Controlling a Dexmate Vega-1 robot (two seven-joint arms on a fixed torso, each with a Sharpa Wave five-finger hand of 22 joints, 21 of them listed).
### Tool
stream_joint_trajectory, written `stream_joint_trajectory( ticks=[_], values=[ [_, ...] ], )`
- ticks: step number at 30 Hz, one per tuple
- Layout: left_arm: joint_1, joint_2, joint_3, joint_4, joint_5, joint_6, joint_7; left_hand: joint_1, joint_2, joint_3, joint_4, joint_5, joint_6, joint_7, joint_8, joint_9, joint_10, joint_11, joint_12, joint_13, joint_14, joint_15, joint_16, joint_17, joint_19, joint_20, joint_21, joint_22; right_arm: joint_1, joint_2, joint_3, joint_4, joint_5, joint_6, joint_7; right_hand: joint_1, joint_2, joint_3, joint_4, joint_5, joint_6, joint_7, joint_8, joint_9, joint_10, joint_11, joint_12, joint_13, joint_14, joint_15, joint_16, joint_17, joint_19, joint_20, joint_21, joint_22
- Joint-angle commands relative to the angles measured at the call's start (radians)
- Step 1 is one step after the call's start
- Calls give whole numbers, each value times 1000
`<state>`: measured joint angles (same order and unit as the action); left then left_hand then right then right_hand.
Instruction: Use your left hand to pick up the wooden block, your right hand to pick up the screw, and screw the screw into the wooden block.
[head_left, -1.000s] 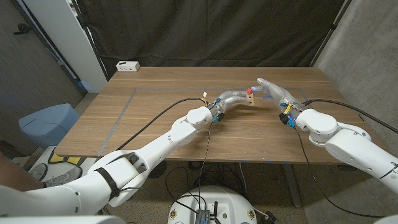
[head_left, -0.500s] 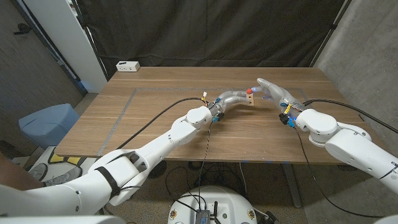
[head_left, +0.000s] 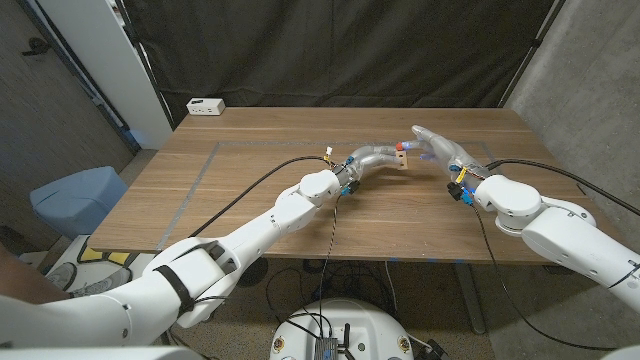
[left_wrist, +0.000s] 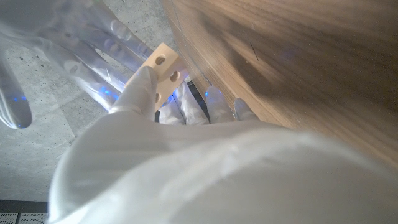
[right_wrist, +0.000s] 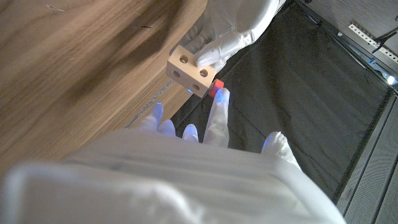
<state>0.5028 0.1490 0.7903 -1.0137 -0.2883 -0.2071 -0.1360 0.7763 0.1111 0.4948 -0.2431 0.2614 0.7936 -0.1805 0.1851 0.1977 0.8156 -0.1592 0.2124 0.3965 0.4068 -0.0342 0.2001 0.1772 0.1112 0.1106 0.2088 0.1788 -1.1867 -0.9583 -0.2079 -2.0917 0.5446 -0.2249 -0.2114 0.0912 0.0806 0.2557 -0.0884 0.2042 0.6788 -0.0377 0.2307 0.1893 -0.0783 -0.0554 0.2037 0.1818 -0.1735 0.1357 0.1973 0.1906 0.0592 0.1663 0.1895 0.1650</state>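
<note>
Left hand grips the wooden block above the table, holes outward, so the right hand, at its three o'clock, can fingertip-turn the red-headed screw.

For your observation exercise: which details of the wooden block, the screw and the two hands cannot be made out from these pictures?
- Screw: just a red head shows in the right wrist view; its shaft is hidden by the wooden block and a fingertip.
- Right hand: the head view is too small to show its hold on the screw.
- Left hand: where its fingers touch the wooden block is hidden behind the block.
</note>
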Motion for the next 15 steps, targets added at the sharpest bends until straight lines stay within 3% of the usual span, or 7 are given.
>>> stream_joint_trajectory(
  ticks=[1,8,15],
  values=[
    [-9,-6,-2,20,-1,-7,-6,-51,63,96,91,6,87,79,10,2,9,1,4,5,3,7,5,3,6,4,3,6,11,6,-9,6,5,10,16,2,3,6,-1,10,31,3,11,1,13,-4,6,-1,-15,-9,9,2,14,2,5,5],
    [-12,-7,-3,25,-3,-4,-5,-51,62,97,90,6,87,77,10,2,10,0,4,5,4,6,5,3,6,2,3,6,17,16,-15,20,3,28,19,7,4,9,-4,10,59,15,12,1,31,-6,5,-1,-4,-15,10,1,30,-48,9,5],
    [-20,-13,-3,41,-4,-8,-11,-52,62,97,91,6,89,76,10,2,10,1,4,6,3,6,5,3,6,3,3,6,6,24,-7,21,5,24,-8,9,4,11,-5,11,61,14,9,0,37,-2,5,-1,5,-19,12,0,37,-51,10,4]
  ],
)
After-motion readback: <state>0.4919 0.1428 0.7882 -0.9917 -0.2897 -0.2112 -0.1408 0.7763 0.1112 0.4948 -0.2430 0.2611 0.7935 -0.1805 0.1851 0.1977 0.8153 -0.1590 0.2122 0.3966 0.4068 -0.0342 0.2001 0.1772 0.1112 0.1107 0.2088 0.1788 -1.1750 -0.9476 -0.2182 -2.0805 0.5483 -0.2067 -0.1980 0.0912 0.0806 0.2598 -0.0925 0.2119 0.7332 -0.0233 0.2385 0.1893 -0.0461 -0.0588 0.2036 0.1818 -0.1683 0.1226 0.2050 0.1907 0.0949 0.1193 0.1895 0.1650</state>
